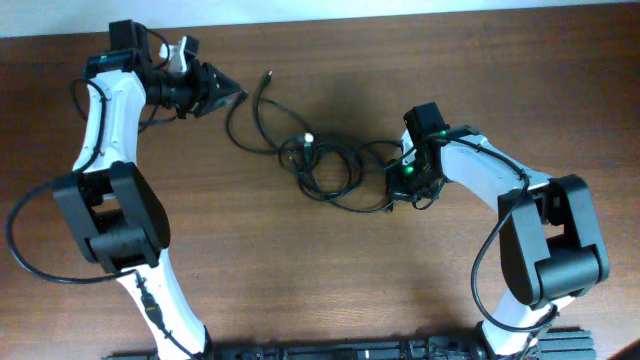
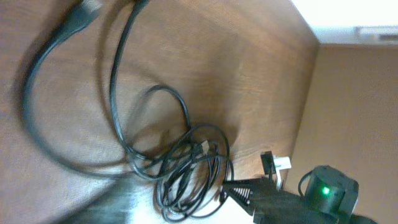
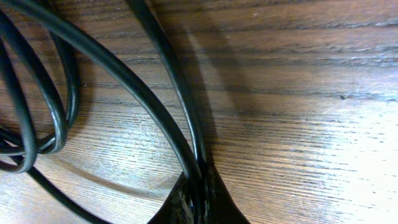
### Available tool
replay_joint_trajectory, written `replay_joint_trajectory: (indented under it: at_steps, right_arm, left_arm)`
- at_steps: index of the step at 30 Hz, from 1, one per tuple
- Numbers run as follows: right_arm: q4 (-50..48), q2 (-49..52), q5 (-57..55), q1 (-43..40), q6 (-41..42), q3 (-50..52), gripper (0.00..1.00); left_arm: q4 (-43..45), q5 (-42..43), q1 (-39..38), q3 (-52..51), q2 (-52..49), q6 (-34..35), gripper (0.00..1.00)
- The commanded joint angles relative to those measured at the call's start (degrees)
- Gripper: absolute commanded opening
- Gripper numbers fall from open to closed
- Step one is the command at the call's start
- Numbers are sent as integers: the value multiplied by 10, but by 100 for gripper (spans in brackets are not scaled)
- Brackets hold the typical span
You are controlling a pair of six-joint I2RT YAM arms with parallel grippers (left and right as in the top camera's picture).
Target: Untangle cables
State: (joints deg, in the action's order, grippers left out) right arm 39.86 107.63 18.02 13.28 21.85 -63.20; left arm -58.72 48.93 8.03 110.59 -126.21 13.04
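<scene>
pinching the cables point(image 2: 186, 168) at their right end, right tool point(image 3: 196, 202) sits nearer; left tool point(image 1: 238, 97), far-left, opening, holds nothing.

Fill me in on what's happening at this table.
A knot of black cables lies on the table, worked from both sides. The right gripper is pinched shut on one cable at the knot's right edge. The left gripper sits by a loose strand's far end; it is opening and does not grip it. The knot is not yet undone.
</scene>
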Motion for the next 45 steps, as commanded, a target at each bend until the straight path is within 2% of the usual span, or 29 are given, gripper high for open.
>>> replay_joint_trajectory:
  at_steps: [1, 7, 10, 12, 13, 15, 16, 17, 20, 24, 29, 30, 31, 32, 33, 34, 38, 41, 45]
  right_arm:
    - [4, 6, -23, -2, -6, 10, 4]
    - [4, 6, -23, -2, -6, 10, 4]
    - [4, 6, -23, -2, -6, 10, 4]
    - [4, 6, -23, -2, -5, 10, 4]
    - [4, 6, -23, -2, -5, 10, 4]
    - [4, 6, -23, -2, -5, 10, 4]
    - [4, 6, -23, -2, -5, 10, 4]
    - [4, 6, -23, -2, -6, 10, 4]
    - [5, 6, -23, -2, -5, 10, 4]
    - [5, 6, -23, -2, -5, 10, 4]
    - [5, 6, -22, -2, -6, 10, 4]
    - [5, 6, -22, -2, -5, 10, 4]
    - [5, 6, -22, -2, -5, 10, 4]
    - [5, 6, -22, -2, -5, 10, 4]
    - [5, 6, -22, -2, -5, 10, 4]
    - [5, 6, -23, -2, -6, 10, 4]
    - [5, 6, -24, -2, -5, 10, 4]
    - [16, 6, -48, -2, -5, 10, 4]
    - [29, 6, -67, -2, -5, 10, 4]
  left_arm:
    - [-34, -42, -26, 10, 5, 25, 99]
    - [-106, -243, -143, 8, 5, -12, 89]
    - [-109, -313, -223, 4, 5, -38, 84]
    - [-108, -409, -262, -3, 5, -38, 84]
    - [-105, -450, -277, -8, 5, -38, 79]
    - [-94, -485, -310, -20, 5, -99, 79]
    - [-88, -485, -330, -29, 5, -149, 79]
    - [-85, -485, -339, -36, 5, -170, 79]
    - [-73, -485, -359, -62, 5, -201, 79]
    - [-55, -483, -369, -104, 5, -205, 62]
    - [-32, -464, -369, -147, 5, -205, 53]
    - [-32, -452, -369, -153, 5, -205, 48]
    - [-32, -445, -369, -154, 5, -205, 38]
    - [-32, -438, -369, -154, 5, -205, 26]
    - [-33, -438, -369, -154, 5, -204, 4]
    - [-38, -436, -369, -152, 5, -204, 0]
    - [-98, -392, -363, -92, 6, -208, 0]
    - [-188, -287, -344, 17, 6, -288, 0]
    - [-274, -195, -304, 124, 6, -359, 0]
